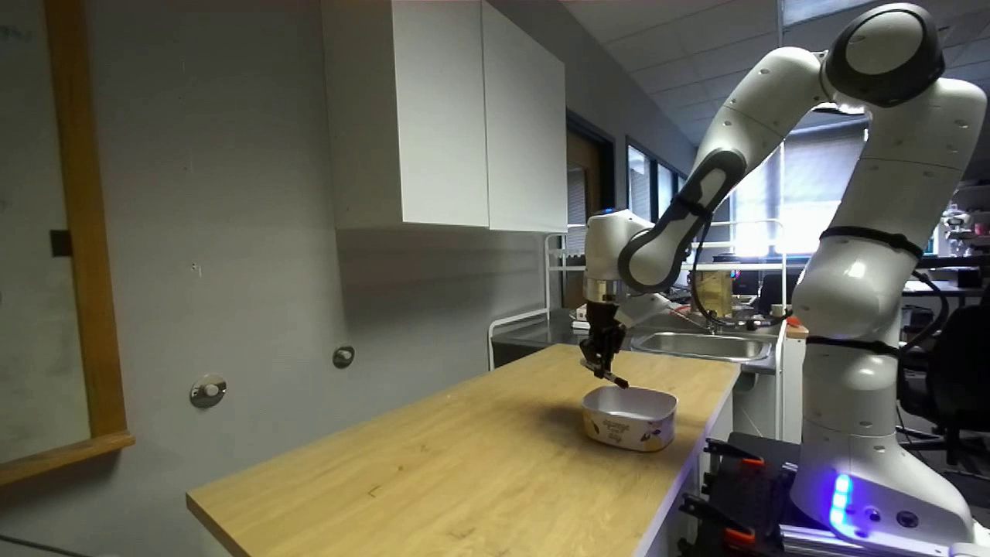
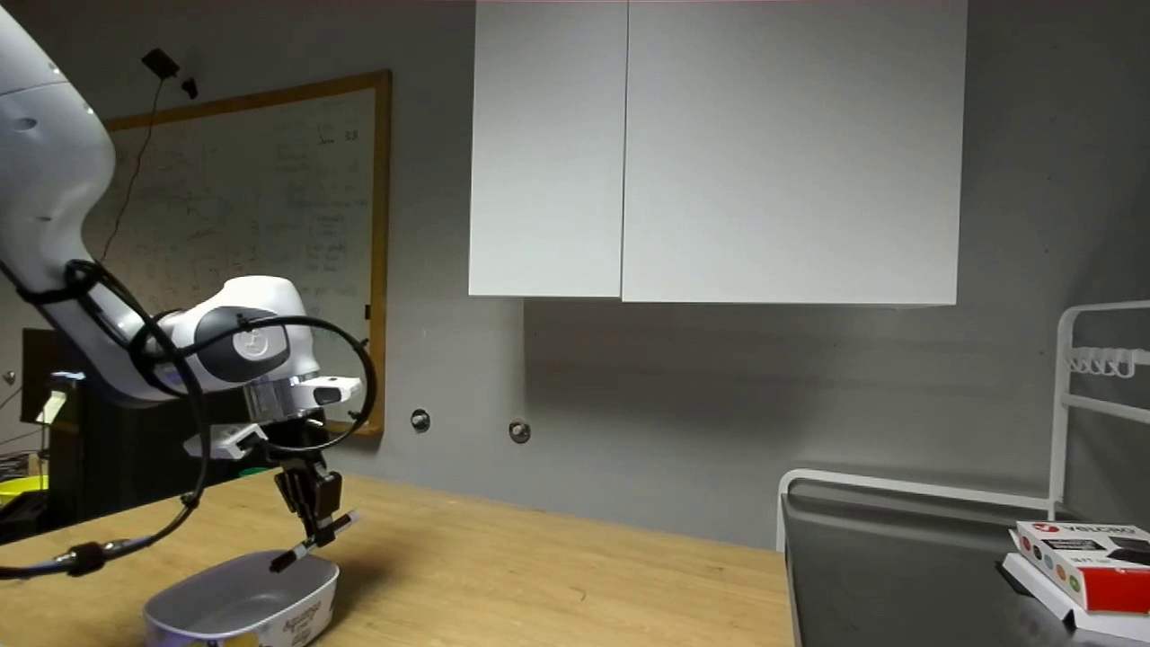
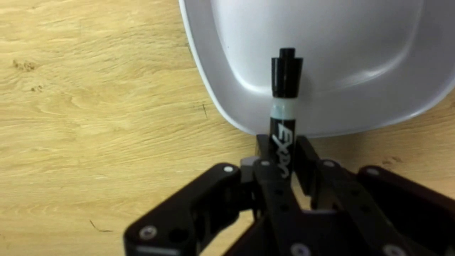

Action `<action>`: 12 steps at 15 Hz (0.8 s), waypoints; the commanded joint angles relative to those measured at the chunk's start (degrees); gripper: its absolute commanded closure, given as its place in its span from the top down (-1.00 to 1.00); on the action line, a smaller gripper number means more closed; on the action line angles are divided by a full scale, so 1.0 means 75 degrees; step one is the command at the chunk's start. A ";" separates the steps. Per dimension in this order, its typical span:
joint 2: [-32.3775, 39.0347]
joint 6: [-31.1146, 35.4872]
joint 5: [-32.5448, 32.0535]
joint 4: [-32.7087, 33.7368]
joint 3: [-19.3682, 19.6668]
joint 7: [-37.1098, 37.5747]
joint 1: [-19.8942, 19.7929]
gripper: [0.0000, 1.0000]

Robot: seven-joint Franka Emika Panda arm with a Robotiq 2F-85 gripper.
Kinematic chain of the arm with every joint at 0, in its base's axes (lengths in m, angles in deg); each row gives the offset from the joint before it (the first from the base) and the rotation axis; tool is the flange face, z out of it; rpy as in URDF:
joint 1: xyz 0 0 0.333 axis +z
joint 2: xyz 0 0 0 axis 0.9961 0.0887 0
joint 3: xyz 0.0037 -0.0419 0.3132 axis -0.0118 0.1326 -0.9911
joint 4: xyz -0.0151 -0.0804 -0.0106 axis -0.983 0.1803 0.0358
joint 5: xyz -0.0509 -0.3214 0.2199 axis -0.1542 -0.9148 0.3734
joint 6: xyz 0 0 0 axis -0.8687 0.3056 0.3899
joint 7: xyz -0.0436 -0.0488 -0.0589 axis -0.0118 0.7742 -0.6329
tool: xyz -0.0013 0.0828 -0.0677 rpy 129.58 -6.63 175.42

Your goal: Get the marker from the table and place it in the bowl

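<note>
The marker (image 3: 284,106) is black with a pale band and white lettering. It also shows in both exterior views (image 1: 617,380) (image 2: 307,545), tilted with its capped end down. My gripper (image 3: 283,145) is shut on the marker's body, with its lower part hidden by a finger. The gripper also shows in both exterior views (image 1: 600,367) (image 2: 323,528), above the bowl's edge. The bowl (image 1: 630,430) is whitish with printed sides and stands on the wooden table (image 1: 464,456). In the wrist view the marker's cap lies over the inside of the bowl (image 3: 341,42).
A white wall cabinet (image 1: 448,116) hangs above the back of the table. A sink (image 1: 700,346) lies beyond the table's far end. A red and white box (image 2: 1092,562) sits on the dark counter (image 2: 907,575). A grey wall (image 2: 647,467) runs behind the table.
</note>
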 commanded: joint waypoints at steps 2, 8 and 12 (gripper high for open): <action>0.0139 -0.0266 -0.0109 0.0005 0.0197 0.0080 0.0183 -0.82; -0.0033 -0.0655 0.0064 0.0012 0.0483 -0.0241 0.0464 0.48; -0.0386 -0.0911 0.0438 0.0026 0.0856 -0.0831 0.0741 1.00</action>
